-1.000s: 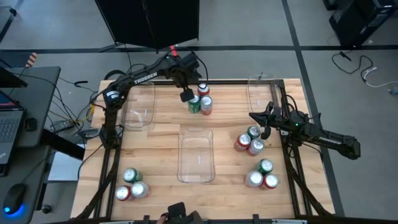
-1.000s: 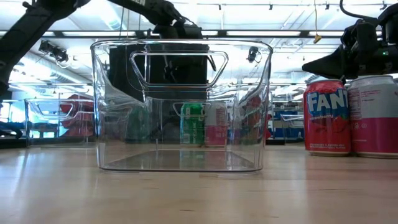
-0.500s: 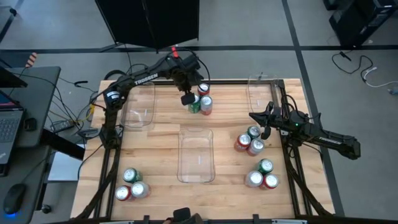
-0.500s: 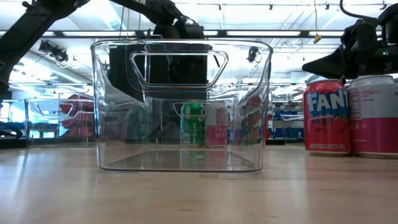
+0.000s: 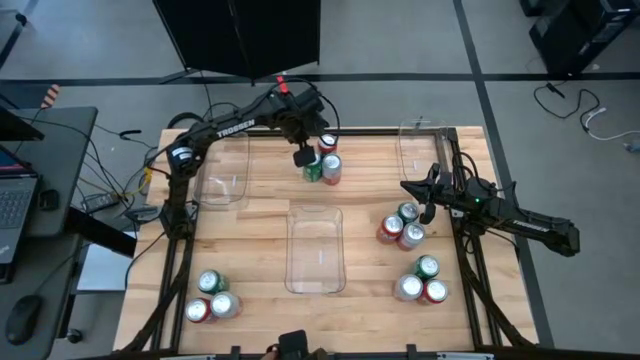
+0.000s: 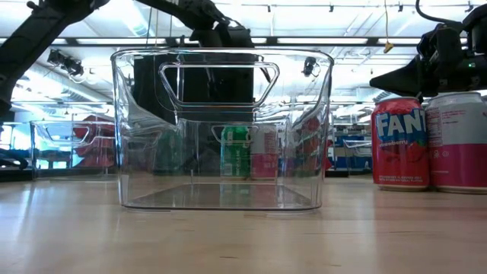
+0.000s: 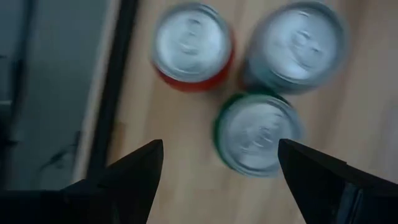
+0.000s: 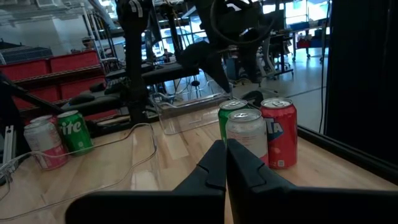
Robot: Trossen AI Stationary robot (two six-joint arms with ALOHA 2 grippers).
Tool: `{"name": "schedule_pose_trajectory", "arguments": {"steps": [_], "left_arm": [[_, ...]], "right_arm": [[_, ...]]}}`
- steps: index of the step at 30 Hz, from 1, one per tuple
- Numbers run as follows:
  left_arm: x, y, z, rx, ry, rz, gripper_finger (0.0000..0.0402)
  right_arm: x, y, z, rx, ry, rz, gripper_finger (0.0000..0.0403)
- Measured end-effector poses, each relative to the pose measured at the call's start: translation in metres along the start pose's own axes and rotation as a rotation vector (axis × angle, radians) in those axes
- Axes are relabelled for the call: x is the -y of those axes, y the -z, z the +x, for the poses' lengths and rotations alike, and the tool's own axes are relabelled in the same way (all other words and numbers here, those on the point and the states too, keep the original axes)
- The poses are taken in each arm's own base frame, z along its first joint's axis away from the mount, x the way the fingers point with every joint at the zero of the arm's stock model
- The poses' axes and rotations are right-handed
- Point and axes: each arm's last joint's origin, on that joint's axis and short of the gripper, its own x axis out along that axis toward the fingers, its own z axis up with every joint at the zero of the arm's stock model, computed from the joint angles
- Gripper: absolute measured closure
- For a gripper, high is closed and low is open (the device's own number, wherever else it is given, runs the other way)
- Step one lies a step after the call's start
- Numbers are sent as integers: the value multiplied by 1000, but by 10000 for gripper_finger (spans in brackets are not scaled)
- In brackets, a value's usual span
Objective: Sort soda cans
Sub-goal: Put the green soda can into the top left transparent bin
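Observation:
At the table's far middle stands a cluster of three soda cans: a red can (image 5: 327, 143) (image 7: 193, 43), a green can (image 5: 312, 168) (image 7: 258, 134) and a silver-white can (image 5: 331, 167) (image 7: 298, 43), all upright on their bases. My left gripper (image 5: 301, 156) (image 7: 221, 149) hangs open above this cluster and points steeply down, with its fingers clear of the can tops and the green can below the gap. My right gripper (image 5: 426, 207) (image 8: 226, 158) waits shut and level at the table's right side.
A clear bin (image 5: 316, 250) (image 6: 221, 129) stands mid-table, another bin (image 5: 222, 168) at the far left, a third bin (image 5: 420, 150) at the far right. Other can clusters stand at the right (image 5: 402, 225), near right (image 5: 422, 282) and near left (image 5: 213, 297).

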Motion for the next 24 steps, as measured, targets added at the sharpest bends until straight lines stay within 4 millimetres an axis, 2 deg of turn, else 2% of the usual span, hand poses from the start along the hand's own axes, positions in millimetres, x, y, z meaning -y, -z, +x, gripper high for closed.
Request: {"name": "schedule_pose_trajectory", "arguments": {"steps": [3,13,16,20,24], "left_arm": [[4,1,0,-32,-43,-38,81],[17,1,0,-55,38,-25,87],[20,-2,6,-43,55,-22,87],[20,-3,27,-75,73,-20,87],[21,-5,39,-88,85,-5,87]], "right_arm": [[0,0,0,0,0,0,402],[0,0,0,0,0,0,402],[0,0,0,0,0,0,402],[0,0,0,1,-1,0,402],[0,0,0,1,2,0,402]]}}
